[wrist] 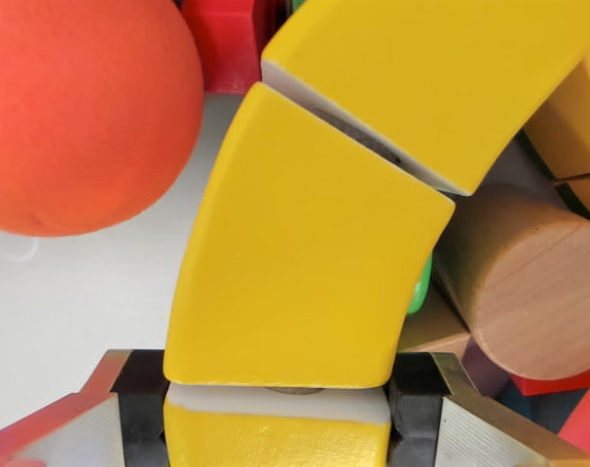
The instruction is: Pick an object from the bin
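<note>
The gripper (276,428) is closing its two fingers (91,428) on a curved yellow block (295,263), which is lying in the bin (71,311) between an orange ball (71,107) and a wooden cylinder (529,292). The grasping step seems to be in hand; next it probably needs a straight lift, clear of the neighbours.

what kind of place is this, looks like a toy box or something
Probably a bin of toy blocks seen up close: a curved yellow block between the gripper jaws, an orange ball, a wooden cylinder, all on a white floor.
</note>
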You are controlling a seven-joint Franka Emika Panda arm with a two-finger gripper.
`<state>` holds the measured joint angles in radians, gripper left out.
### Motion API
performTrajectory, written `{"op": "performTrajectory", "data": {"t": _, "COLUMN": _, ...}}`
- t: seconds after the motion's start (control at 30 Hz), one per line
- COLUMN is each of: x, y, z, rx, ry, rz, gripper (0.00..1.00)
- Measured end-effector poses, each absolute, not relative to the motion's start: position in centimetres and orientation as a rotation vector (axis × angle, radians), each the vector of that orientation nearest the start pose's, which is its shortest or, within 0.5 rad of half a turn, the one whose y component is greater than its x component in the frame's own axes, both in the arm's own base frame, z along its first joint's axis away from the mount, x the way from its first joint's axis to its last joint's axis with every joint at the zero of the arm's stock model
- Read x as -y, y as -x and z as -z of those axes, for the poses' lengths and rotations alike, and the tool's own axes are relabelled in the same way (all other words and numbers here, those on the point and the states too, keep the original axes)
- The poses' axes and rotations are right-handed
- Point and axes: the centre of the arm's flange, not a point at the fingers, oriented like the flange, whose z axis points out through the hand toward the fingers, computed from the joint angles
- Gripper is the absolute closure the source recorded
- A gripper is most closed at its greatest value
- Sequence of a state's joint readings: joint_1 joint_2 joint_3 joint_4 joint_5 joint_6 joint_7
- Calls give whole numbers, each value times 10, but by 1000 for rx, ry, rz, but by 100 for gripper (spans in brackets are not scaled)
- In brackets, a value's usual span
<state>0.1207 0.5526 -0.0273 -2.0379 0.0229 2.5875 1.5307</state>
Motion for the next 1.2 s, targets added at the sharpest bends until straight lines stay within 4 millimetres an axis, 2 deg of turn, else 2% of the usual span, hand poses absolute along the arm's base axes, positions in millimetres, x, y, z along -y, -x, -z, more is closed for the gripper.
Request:
{"op": "performTrajectory", "data": {"t": 0.3, "x": -55, "y": -593, "z": -185, "rx": -2089, "ry": 2350, "rz": -1, "gripper": 100}}
{"op": "performTrajectory", "data": {"t": 0.7, "x": -55, "y": -594, "z": -221, "rx": -2087, "ry": 2348, "rz": -2, "gripper": 100}}
{"op": "performTrajectory", "data": {"t": 1.2, "x": -55, "y": -593, "z": -281, "rx": -2086, "ry": 2347, "rz": -4, "gripper": 100}}
